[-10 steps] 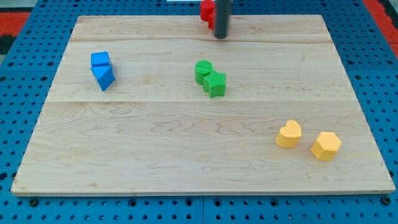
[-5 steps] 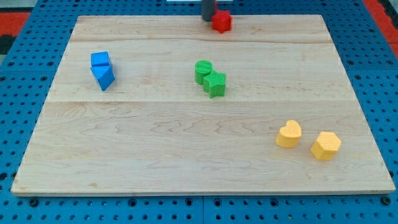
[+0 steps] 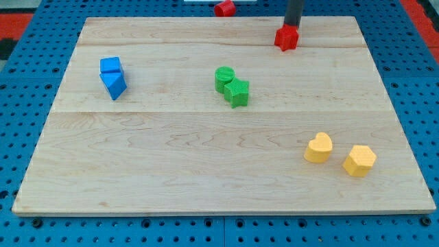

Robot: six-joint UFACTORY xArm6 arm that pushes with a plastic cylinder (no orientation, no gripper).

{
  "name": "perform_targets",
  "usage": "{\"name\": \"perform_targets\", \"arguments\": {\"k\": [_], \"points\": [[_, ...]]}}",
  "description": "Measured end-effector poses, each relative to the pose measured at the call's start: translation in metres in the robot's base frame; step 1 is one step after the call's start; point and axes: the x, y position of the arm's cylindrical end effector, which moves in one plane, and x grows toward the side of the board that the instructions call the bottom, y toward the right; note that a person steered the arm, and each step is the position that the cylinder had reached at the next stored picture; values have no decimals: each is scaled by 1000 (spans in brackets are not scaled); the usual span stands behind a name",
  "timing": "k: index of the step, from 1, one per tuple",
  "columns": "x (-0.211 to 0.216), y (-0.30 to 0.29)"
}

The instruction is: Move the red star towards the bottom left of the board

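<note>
A red block [image 3: 287, 38] sits on the wooden board [image 3: 206, 158] near the view's top, right of centre. My tip [image 3: 293, 26] is right behind it, touching its top side. A second red block [image 3: 224, 8] lies at the board's top edge, left of my tip, partly cut off by the frame. The one at my tip is the star.
A blue cube [image 3: 110, 66] and a blue wedge [image 3: 114, 84] sit at the left. A green cylinder [image 3: 223, 77] and a green star [image 3: 237, 92] touch near the centre. A yellow heart [image 3: 319, 147] and a yellow hexagon [image 3: 359, 160] sit at the lower right.
My rod has swept from the top centre to the right, and one red block has moved right and down with it. The other red block stays at the top edge.
</note>
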Motion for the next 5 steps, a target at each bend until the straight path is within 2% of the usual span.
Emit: {"name": "perform_targets", "arguments": {"k": [2, 5], "points": [[66, 9], [82, 23]]}}
